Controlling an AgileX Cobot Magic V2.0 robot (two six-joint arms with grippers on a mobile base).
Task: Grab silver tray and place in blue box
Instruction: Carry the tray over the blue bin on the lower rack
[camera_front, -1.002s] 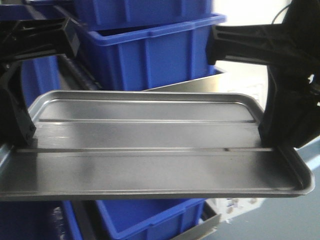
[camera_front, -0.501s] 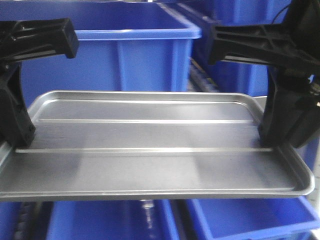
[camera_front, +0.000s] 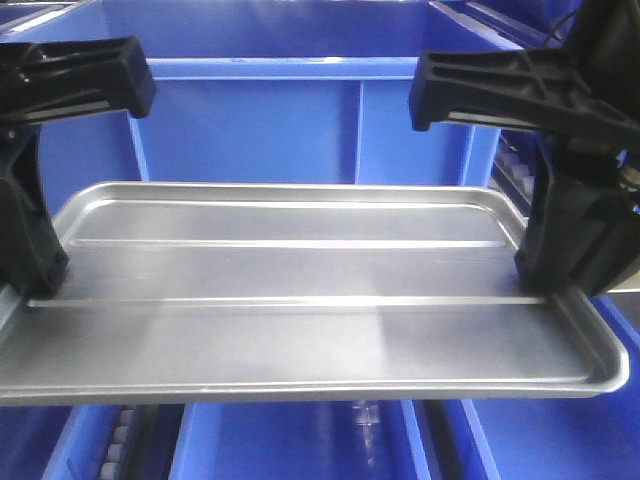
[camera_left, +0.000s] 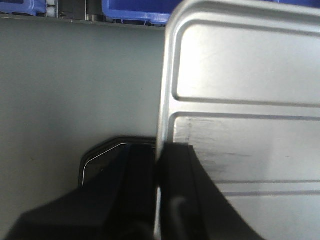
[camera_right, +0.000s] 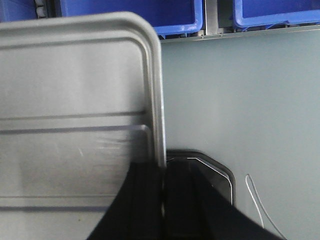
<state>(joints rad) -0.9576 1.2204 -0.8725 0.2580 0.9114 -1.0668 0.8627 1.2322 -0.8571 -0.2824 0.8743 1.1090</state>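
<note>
My left gripper (camera_left: 159, 156) was clamped on the silver tray (camera_front: 300, 300), one finger inside the short left rim and one outside it. The right gripper (camera_right: 162, 172) bit the opposite short rim the same way, jaws pressed against the metal. In the front view each gripper's black frame came down onto its end of the tray, with a bar reaching inward above the floor.

The tray hung between them in the air, level and floor up. Its long axis ran left to right across the front view, and the two ridges ran along that axis.

Right behind it stood the blue box (camera_front: 250, 130), wider than the tray, its near wall and pale rim rising above the tray's far edge. I could not tell how much gap lay between them. Narrower blue bins (camera_front: 290, 450) showed below the tray's near edge. Under both wrists I saw grey floor (camera_left: 75, 90), with a thin wire (camera_right: 255, 200) lying near the right gripper.
</note>
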